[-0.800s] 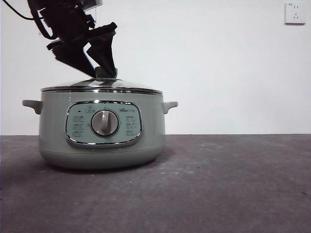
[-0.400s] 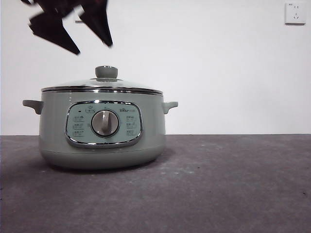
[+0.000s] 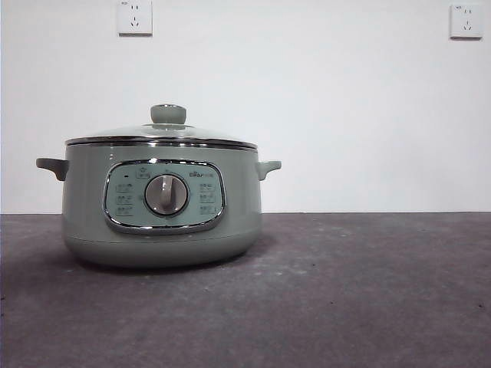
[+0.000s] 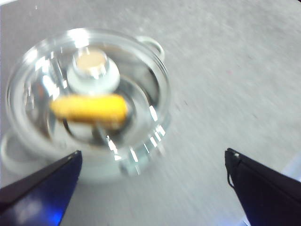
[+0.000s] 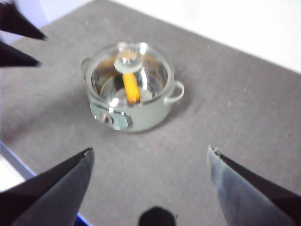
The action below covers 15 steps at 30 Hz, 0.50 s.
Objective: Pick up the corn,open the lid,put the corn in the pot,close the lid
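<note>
Left wrist view shows one corn (image 4: 89,108) lying inside the pot (image 3: 161,203), under the one lid (image 3: 163,132), which sits seated on the rim with its knob (image 3: 168,114) free; judged from this, every step looks done and the next move calls only for parking both arms clear; the left gripper (image 4: 153,188) hangs above the pot with jaws spread and empty; the right gripper (image 5: 149,176), well apart from it, is likewise spread, grasping nothing; two wall sockets (image 3: 134,17) show

lid (image 3: 161,132) shut over pot (image 3: 157,203), corn (image 4: 89,107) sealed inside
</note>
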Each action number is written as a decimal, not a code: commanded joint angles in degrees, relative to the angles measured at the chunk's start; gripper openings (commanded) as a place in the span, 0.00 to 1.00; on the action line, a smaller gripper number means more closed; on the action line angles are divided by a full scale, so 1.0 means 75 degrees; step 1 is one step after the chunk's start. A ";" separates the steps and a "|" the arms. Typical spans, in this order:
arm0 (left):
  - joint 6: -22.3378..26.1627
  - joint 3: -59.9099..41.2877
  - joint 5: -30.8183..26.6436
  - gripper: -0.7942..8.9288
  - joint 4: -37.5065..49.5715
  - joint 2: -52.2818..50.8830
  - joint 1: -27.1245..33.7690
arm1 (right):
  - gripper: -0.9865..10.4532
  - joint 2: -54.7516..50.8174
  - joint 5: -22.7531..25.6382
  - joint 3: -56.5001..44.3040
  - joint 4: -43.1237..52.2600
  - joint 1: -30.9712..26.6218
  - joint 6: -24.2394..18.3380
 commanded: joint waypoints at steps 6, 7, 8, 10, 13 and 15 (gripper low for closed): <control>-0.0181 0.0009 0.0318 0.63 -0.1046 -0.1119 0.0003 | 0.44 0.0017 -0.0781 -0.1262 -0.0210 0.0023 0.0064; -0.0181 0.0009 0.0382 0.63 -0.1142 -0.1204 0.0003 | 0.44 0.0017 -0.0918 -0.1405 -0.0210 0.0023 0.0064; -0.0181 0.0009 0.0382 0.63 -0.1233 -0.1274 0.0003 | 0.44 0.0020 -0.1029 -0.1550 -0.0210 0.0023 0.0061; -0.0178 0.0009 0.0379 0.63 -0.1355 -0.1349 0.0003 | 0.44 0.0047 -0.1172 -0.1786 -0.0210 0.0023 0.0055; -0.0175 0.0009 0.0382 0.62 -0.1480 -0.1399 0.0003 | 0.44 0.0070 -0.1215 -0.2063 -0.0210 0.0023 0.0052; -0.0172 0.0009 0.0399 0.31 -0.1556 -0.1396 0.0003 | 0.29 0.0070 -0.1218 -0.2192 -0.0210 0.0023 0.0052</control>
